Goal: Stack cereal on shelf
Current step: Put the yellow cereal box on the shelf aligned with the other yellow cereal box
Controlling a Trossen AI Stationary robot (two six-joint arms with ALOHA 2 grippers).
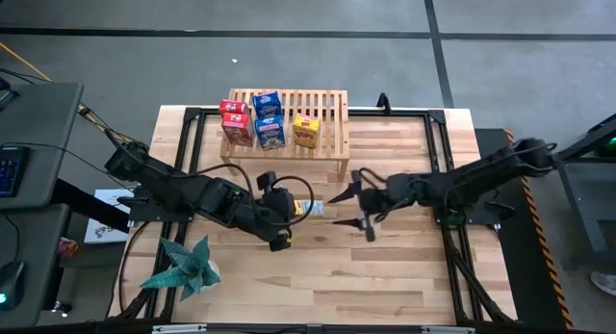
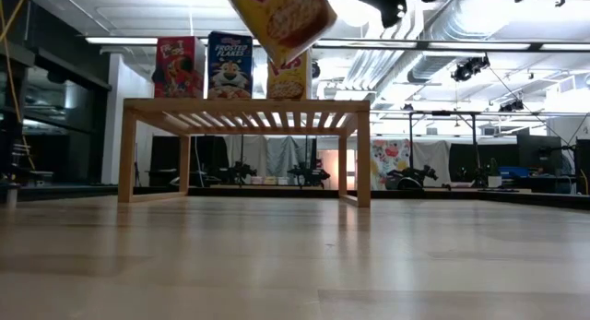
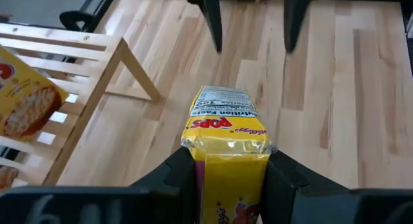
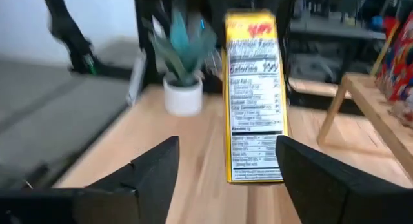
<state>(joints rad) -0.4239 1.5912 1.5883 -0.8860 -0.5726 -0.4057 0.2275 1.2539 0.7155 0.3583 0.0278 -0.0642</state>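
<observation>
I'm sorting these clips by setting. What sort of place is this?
Probably a robotics lab or workshop: a plank wooden table on a bare grey floor, a large hall with exposed ceiling ducts and equipment stands behind, and a desk with a keyboard beside the table.

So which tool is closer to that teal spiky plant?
The left. Its tool, shut on a yellow cereal box, sits just up-right of the plant; the open right tool is farther right.
</observation>
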